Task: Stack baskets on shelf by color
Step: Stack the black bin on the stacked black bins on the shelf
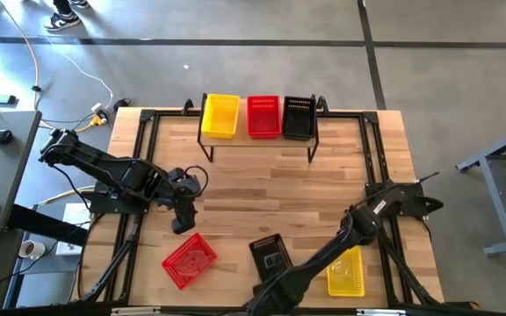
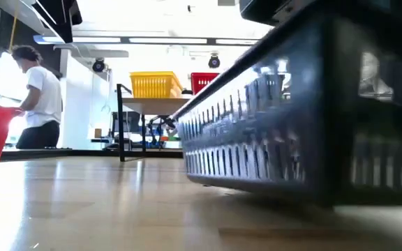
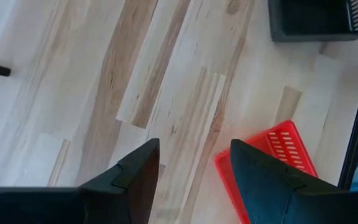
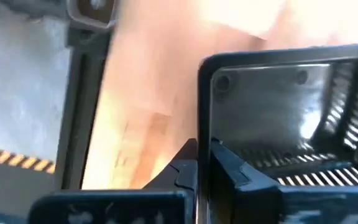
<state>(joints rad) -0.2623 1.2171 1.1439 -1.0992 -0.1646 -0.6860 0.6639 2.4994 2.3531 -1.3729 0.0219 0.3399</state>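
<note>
Both arms matte black, jointed, boxy segments. Left claw point(image 3: 194, 177): two dark wedge-shaped fingers. Right claw point(image 4: 204, 163): black angular fingers, possibly chamfered edges; view blurred.

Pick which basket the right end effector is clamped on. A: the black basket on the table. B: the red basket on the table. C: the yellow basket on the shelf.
A: the right wrist view shows the right end effector shut on the wall of the black basket on the table.

Grey concrete floor point(image 1: 235, 61) with dark seams surrounds the wooden table point(image 1: 262, 189).
</note>
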